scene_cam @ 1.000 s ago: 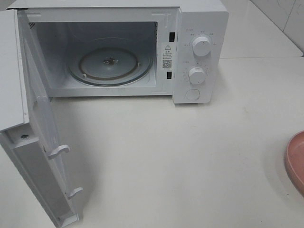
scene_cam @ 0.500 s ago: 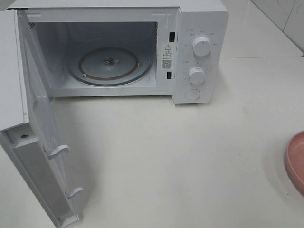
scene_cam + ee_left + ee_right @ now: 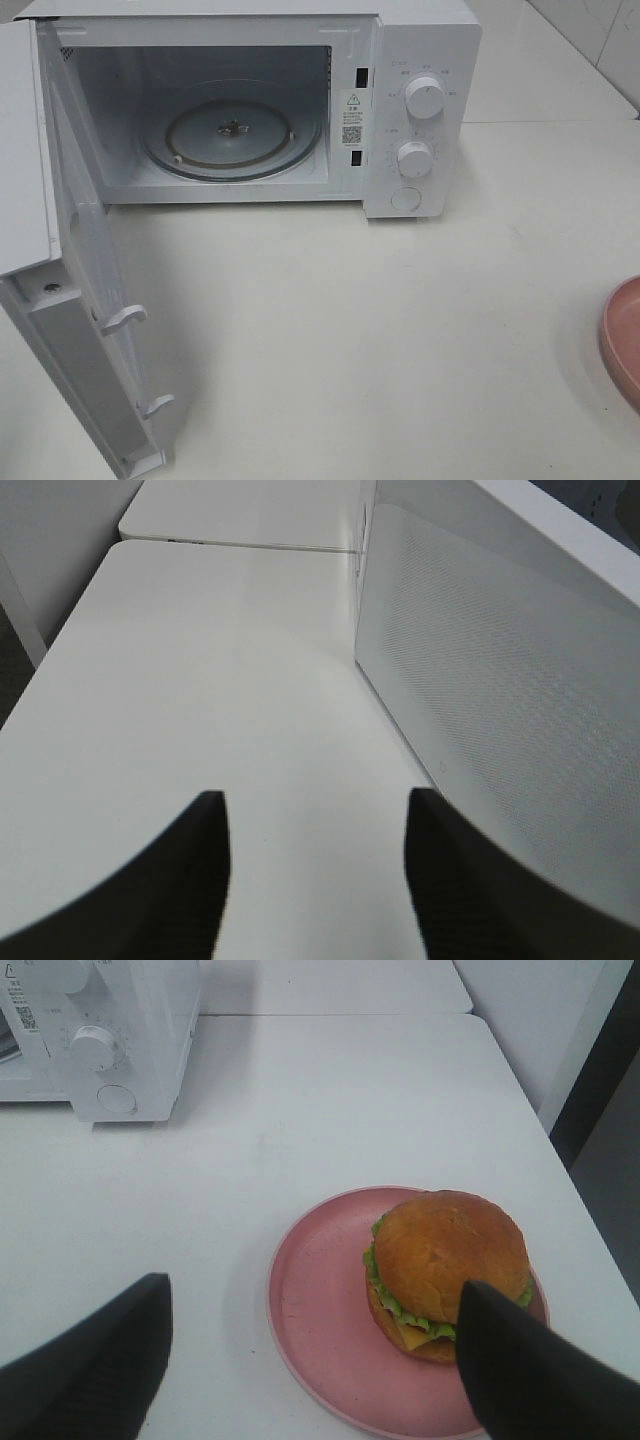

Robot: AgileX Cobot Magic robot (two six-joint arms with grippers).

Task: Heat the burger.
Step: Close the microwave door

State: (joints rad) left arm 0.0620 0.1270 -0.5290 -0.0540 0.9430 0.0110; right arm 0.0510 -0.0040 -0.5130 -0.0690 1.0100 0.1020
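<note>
The burger (image 3: 447, 1272) sits on a pink plate (image 3: 320, 1310) at the right edge of the white bench (image 3: 380, 330), well apart from the microwave (image 3: 420, 110), whose door (image 3: 85, 300) stands swung open at far left with the glass turntable (image 3: 230, 140) bare. The right end effector (image 3: 315, 1360) hovers above the plate, spread wide, gripping nothing. The left end effector (image 3: 315, 870) hangs beside the door, partly parted and empty.

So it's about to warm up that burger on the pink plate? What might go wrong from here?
The burger sits off-centre on the plate, so a tilted lift might slide it off. The right gripper is open above it with one finger close to the bun, so it might dent it. The microwave door juts out, a possible bump.
</note>
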